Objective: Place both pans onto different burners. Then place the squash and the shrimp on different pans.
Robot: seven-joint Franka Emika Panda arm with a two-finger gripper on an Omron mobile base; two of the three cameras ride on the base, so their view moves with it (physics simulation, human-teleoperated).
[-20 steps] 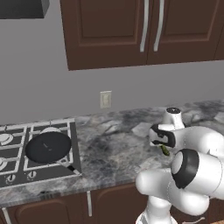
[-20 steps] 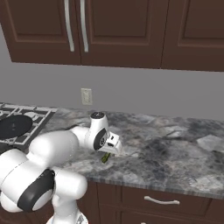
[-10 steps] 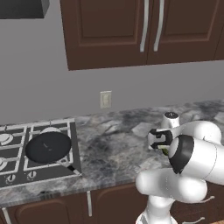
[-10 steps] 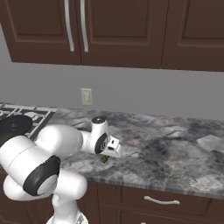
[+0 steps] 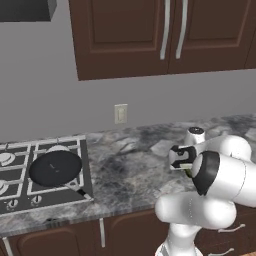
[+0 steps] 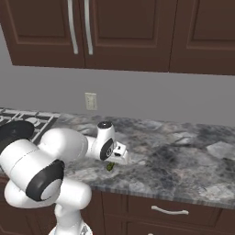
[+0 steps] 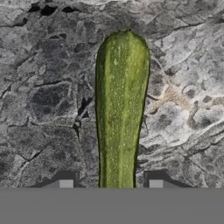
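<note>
A long green squash [image 7: 120, 109] lies flat on the grey marble counter, its end running down between my finger tips. My gripper [image 7: 110, 180] straddles it with narrow gaps on both sides, so it is open around the squash. The gripper [image 5: 186, 169] hangs low over the counter right of the cooktop, with the squash [image 6: 110, 167] showing as a green bit under the hand [image 6: 117, 153]. A flat matte-black pan [image 5: 55, 167] sits on a burner at the cooktop's right side. Another burner [image 5: 6, 159] shows further left. The shrimp is out of view.
The dark cooktop [image 5: 45, 197] with light grates fills the left of the counter. A wall outlet [image 5: 120, 113] sits on the grey backsplash under dark wood cabinets [image 5: 150, 35]. The counter's front edge [image 6: 174, 195] runs close below the hand.
The hand has sunk a little onto the squash and the fingers have drawn in closer to its sides. The elbow has swung forward. The pan and the squash have not moved.
</note>
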